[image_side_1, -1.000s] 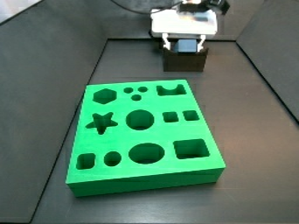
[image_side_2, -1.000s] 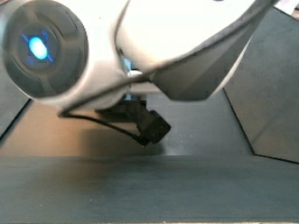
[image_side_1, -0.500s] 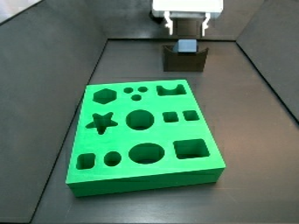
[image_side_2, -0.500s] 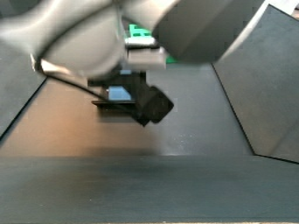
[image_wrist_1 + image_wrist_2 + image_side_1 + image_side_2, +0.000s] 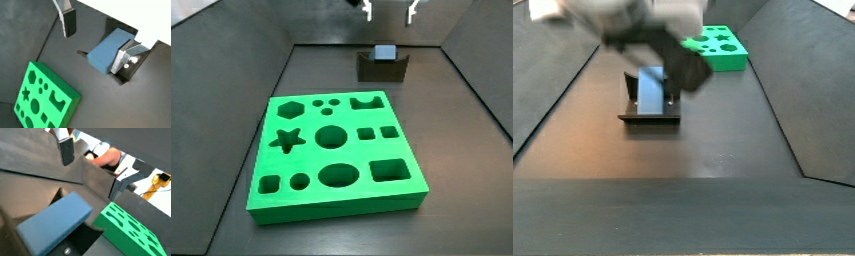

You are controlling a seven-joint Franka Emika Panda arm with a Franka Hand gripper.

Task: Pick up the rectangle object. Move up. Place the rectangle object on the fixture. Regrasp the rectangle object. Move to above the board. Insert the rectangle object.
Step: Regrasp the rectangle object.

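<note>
The light blue-grey rectangle object [image 5: 385,52] rests in the notch of the dark fixture [image 5: 381,70] at the far end of the floor. It also shows in the other side view [image 5: 651,88] on the fixture [image 5: 649,120]. My gripper [image 5: 389,11] is open and empty, high above the block and apart from it. It is a blur in a side view [image 5: 647,30]. Both wrist views show the block [image 5: 107,49] [image 5: 53,225] below and between the spread fingers [image 5: 66,22] [image 5: 65,153]. The green board [image 5: 338,150] with cut-out holes lies nearer the front.
Dark sloping walls [image 5: 245,80] enclose the floor on both sides and behind the fixture. The board also shows in a side view [image 5: 716,48] and in both wrist views [image 5: 40,100] [image 5: 130,228]. The green board lies between fixture and camera.
The gripper was down at the fixture around the block; it has let go and risen straight up. The block stays on the fixture.
</note>
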